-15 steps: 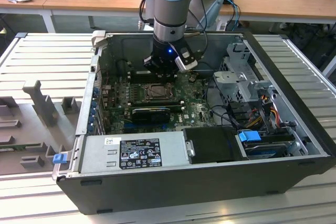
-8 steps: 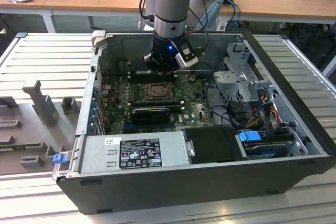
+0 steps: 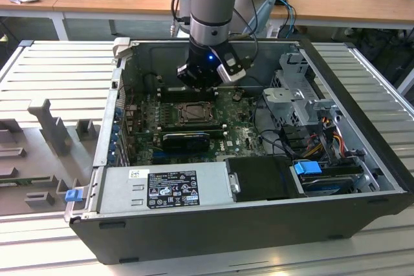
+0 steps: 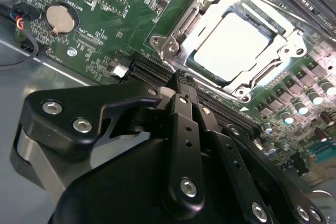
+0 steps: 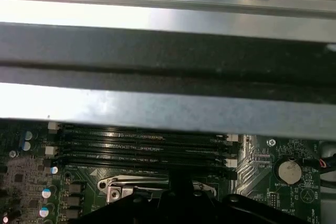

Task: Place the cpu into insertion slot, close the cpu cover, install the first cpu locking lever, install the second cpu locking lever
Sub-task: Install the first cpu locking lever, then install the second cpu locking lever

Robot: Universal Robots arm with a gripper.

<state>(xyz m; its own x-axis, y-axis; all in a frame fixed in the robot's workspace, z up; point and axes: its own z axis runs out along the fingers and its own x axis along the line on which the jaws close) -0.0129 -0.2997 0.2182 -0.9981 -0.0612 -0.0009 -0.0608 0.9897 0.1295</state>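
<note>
The cpu [image 4: 230, 45] lies flat in the insertion slot [image 3: 193, 114], its pale top showing in the second wrist view. The cpu cover [image 4: 176, 27], a silvery frame, lies down around it. My gripper [image 4: 181, 77] hangs just above the board beside the slot, on the side of a long black slot. Its black fingers [image 4: 185, 124] meet at the tips with nothing between them. In the exterior view the gripper [image 3: 202, 84] is over the far edge of the slot. The first wrist view catches the cover's edge [image 5: 157, 186]. The locking levers can be made out.
The green motherboard [image 3: 239, 130] lies in an open computer case [image 3: 213, 227]. Long black memory slots [image 5: 142, 148] run beside the socket. A coin battery [image 4: 59, 18] sits near it. A grey power supply [image 3: 165, 189] and a drive cage [image 3: 301, 95] stand close by.
</note>
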